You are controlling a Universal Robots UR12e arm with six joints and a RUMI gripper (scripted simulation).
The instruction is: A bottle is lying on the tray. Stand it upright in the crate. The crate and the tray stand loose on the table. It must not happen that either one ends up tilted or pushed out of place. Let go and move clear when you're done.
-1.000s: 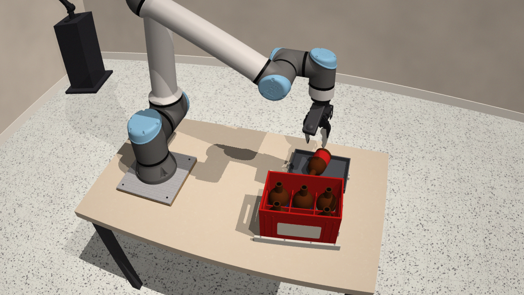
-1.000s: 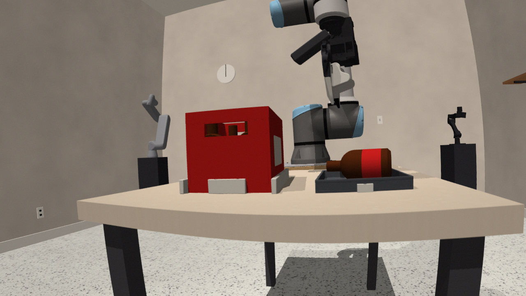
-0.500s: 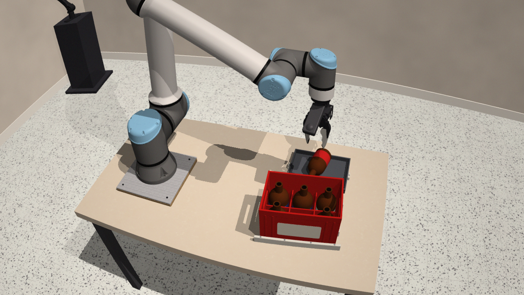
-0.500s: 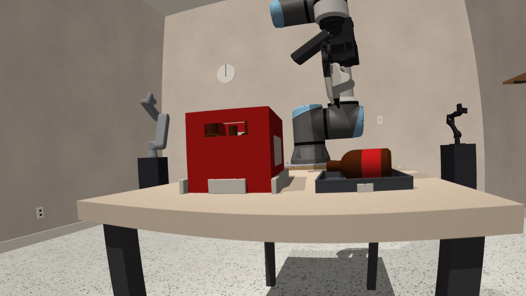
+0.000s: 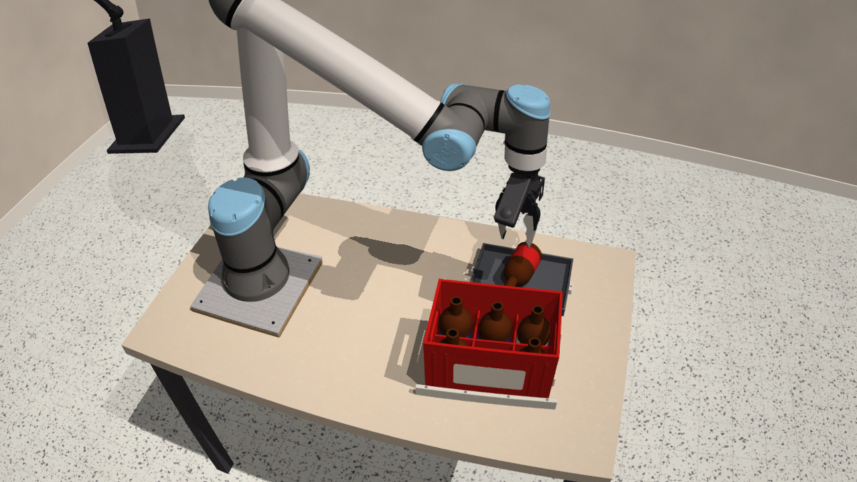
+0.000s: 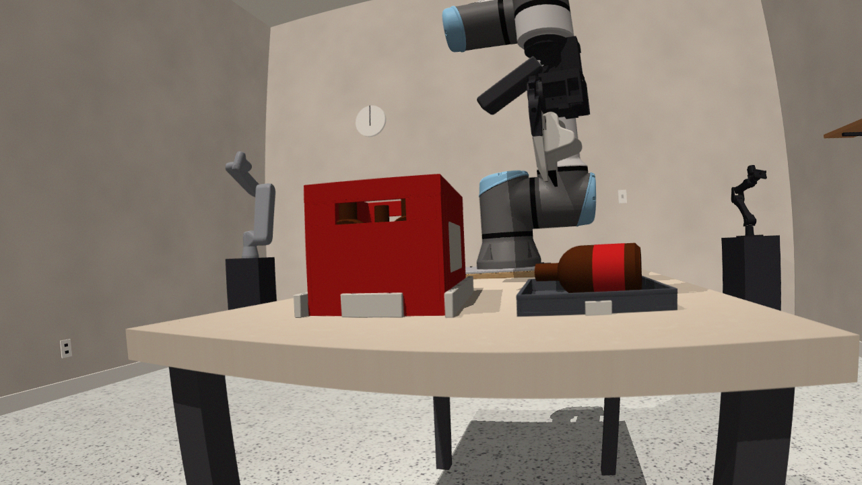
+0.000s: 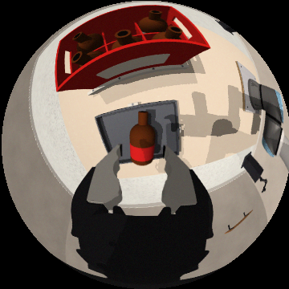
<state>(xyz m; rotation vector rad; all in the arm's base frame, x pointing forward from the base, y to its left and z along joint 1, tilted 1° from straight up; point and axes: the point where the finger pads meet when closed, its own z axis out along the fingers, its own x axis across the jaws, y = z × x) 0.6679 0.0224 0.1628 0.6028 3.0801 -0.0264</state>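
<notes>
A brown bottle (image 5: 522,262) (image 6: 593,267) (image 7: 141,140) with a red label lies on its side in the dark grey tray (image 5: 554,281) (image 6: 542,300) (image 7: 110,124). Its neck points toward the red crate (image 5: 488,359) (image 6: 379,259) (image 7: 86,74). My gripper (image 5: 516,238) (image 6: 548,172) (image 7: 142,145) hangs above the bottle's base end, pointing down. Its fingers are partly open and hold nothing. In the wrist view the fingers stand on either side of the bottle's body, well above it. The crate stands in front of the tray and holds several upright brown bottles; its front middle cell looks empty.
The arm's base (image 5: 254,287) is bolted to a plate at the table's left. Pale stop blocks (image 6: 372,304) sit against the crate's foot. The tray is near the table's far right edge. Black pedestals stand on the floor beyond the table.
</notes>
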